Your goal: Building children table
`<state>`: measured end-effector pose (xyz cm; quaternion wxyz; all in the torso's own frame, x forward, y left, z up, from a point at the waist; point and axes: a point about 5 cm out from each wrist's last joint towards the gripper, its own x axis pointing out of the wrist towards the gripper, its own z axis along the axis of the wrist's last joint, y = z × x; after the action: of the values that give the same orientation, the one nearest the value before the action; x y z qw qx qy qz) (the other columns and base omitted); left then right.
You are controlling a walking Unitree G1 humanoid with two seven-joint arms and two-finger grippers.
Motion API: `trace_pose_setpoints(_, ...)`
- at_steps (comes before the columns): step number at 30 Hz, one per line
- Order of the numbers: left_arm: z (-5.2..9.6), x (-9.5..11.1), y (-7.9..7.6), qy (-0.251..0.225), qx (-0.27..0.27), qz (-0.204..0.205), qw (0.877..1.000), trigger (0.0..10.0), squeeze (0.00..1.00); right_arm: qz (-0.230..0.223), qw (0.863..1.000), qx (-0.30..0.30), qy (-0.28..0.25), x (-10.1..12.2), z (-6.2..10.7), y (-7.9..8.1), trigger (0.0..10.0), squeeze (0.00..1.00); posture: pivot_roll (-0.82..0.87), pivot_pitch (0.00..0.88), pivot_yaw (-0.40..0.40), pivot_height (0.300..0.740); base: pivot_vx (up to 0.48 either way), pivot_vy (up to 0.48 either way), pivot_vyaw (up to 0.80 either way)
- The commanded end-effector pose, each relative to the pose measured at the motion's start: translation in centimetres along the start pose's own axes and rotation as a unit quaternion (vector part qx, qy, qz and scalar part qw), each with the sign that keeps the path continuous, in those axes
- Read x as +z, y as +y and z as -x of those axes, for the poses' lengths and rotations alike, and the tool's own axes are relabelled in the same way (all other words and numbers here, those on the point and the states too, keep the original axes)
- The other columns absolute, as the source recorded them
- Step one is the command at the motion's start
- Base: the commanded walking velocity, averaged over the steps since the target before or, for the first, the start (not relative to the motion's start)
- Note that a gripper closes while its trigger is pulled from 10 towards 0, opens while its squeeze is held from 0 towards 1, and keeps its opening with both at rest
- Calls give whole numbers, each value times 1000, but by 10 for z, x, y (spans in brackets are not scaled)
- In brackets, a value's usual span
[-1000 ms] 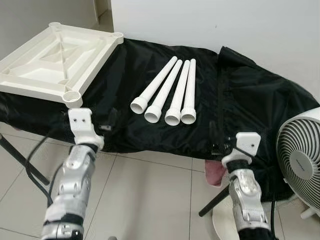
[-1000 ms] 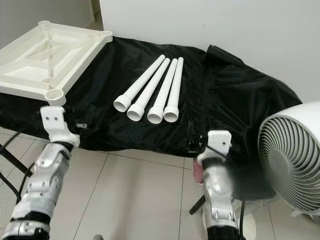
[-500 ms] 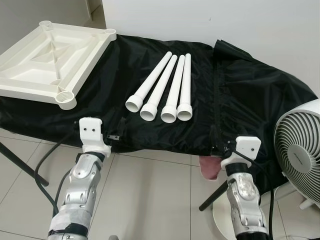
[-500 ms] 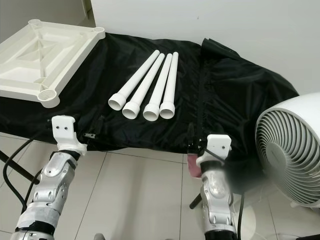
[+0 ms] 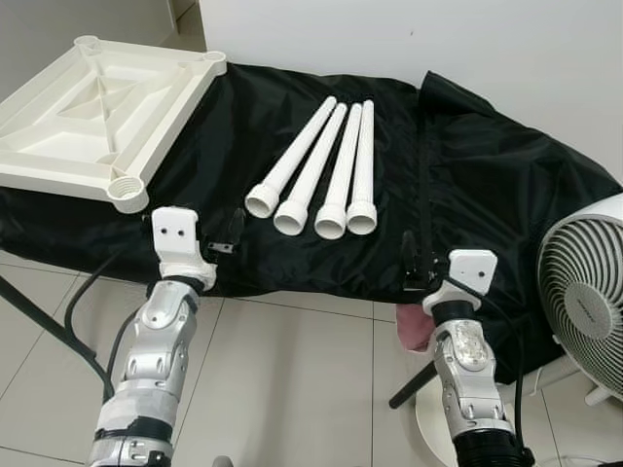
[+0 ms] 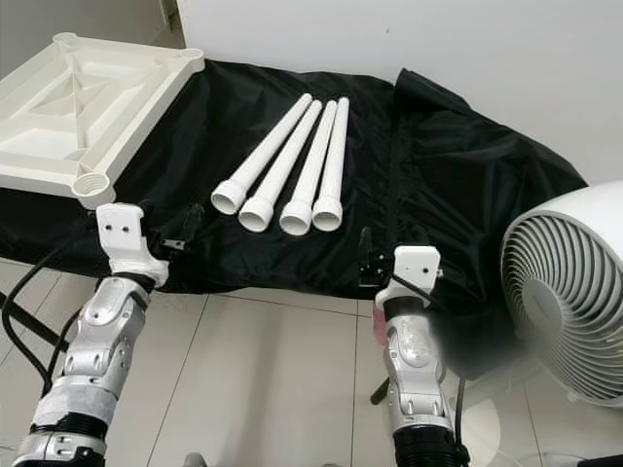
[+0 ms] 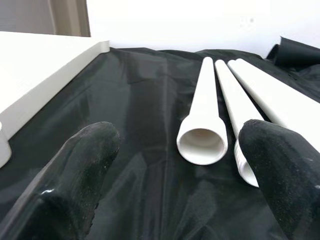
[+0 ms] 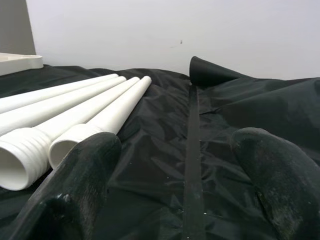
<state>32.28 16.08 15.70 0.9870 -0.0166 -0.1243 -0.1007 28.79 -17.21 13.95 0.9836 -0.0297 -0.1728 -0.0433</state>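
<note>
Left pincer point(image 7: 175, 165) gaped empty just short of four white legs point(image 5: 316, 175), right pincer point(image 8: 175, 170) likewise wide, tabletop point(image 5: 92, 107) beyond the left pincer.

A black cloth point(image 5: 487, 185) is lying rumpled over the work surface, hanging off its near edge. A white fan point(image 5: 584, 302) is standing on the tiled floor point(image 5: 292, 379) — just beside the cloth's right end.

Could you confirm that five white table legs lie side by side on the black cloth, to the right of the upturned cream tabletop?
Not quite: there are four white table legs, not five, as the left eye view shows. The rest holds: they lie side by side on the black cloth, to the right of the upturned cream tabletop.
</note>
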Motion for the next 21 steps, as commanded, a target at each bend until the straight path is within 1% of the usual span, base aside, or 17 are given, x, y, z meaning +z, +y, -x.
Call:
trace_pose_setpoints(1, -1, -2, 4, 9, 9, -6, 1000, 10000, 0, 4, 1000, -3, 3, -1, -1, -1, 10000, 0, -21, 81, -6, 740, 0, 307, 0)
trace_pose_setpoints(7, -3, -2, 6, 7, 11, -8, 1000, 10000, 0, 7, 1000, -4, 3, -3, -4, -1, 10000, 0, -20, 73, -8, 740, 0, 333, 0)
trace_pose_setpoints(11, -7, -1, 8, 6, 6, -17, 1000, 10000, 0, 10, 1000, 3, -7, 0, -13, 3, 10000, 0, -19, 70, -8, 740, 0, 360, 0)
trace_pose_setpoints(21, -9, 0, 7, 1, 3, -17, 1000, 10000, 0, 11, 1000, 5, -9, -1, -15, 6, 10000, 0, -17, 65, -10, 740, 0, 369, 0)
